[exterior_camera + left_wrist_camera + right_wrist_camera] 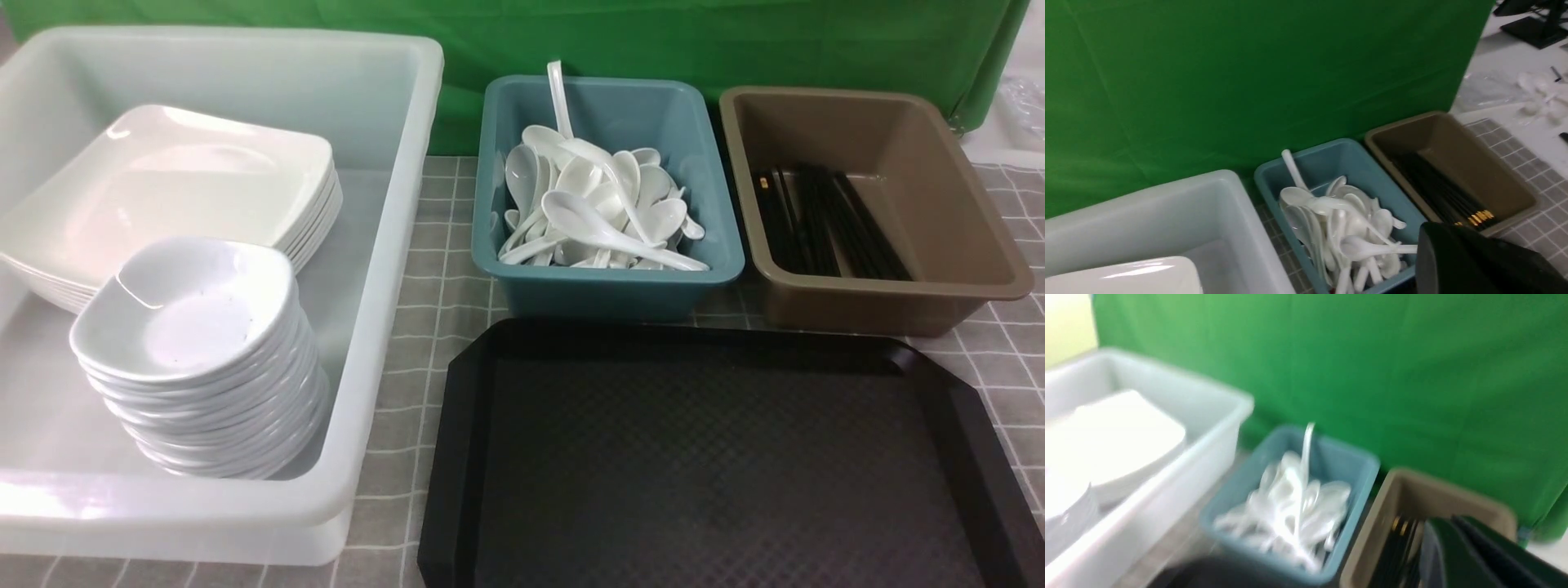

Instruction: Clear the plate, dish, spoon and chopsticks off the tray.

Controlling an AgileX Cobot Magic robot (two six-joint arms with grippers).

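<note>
The black tray point(718, 457) lies at the front of the table, and nothing rests on its diamond-textured floor. In the white tub point(392, 269), a large square plate point(175, 184) tops a stack of several. A small dish point(188, 306) tops another stack in front of it. Spoons point(596, 212) fill the teal bin point(710, 196), and one spoon's handle stands up at its back. Black chopsticks point(833, 224) lie in the brown bin point(963, 212). Neither gripper shows in the front view. My left gripper point(1431, 249) and right gripper point(1437, 543) are shut and hold nothing.
The white tub stands at the left, with the teal and brown bins behind the tray. A grey checked cloth point(433, 278) covers the table and a green backdrop point(653, 41) hangs behind. In the left wrist view, loose items lie on a white surface point(1535, 94) past the brown bin.
</note>
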